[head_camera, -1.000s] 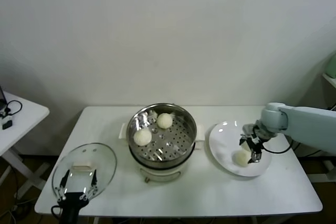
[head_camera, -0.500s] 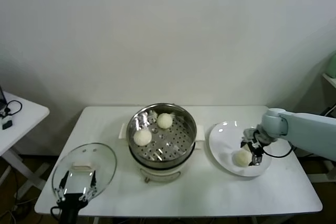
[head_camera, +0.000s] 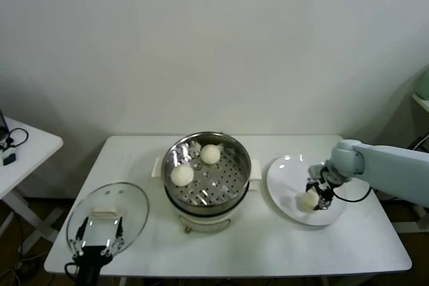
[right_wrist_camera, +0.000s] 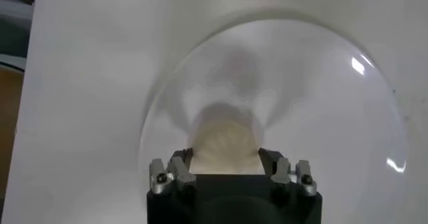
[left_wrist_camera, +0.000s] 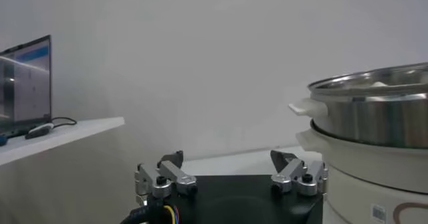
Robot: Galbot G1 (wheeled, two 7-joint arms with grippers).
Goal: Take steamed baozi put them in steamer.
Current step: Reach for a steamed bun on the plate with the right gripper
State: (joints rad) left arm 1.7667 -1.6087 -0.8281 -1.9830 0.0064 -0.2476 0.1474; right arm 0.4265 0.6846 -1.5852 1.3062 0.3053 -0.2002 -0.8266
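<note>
Head view: right gripper (head_camera: 315,197) is down on the white plate (head_camera: 285,175) at right of centre, fingers either side of one baozi (head_camera: 308,200), while two more baozi (head_camera: 181,175) sit in the steamer (head_camera: 231,145) at frame centre. Right wrist view adds what the head view can't: the bun (right_wrist_camera: 225,146) fills the gap between both fingers (right_wrist_camera: 180,167), apparently touching each side, still resting on the plate (right_wrist_camera: 348,112). Left gripper (head_camera: 99,242) is parked at lower left over the glass lid (head_camera: 134,200); its wrist view shows the fingers (left_wrist_camera: 170,174) well apart, holding nothing, with the steamer wall (left_wrist_camera: 374,115) at right edge.
</note>
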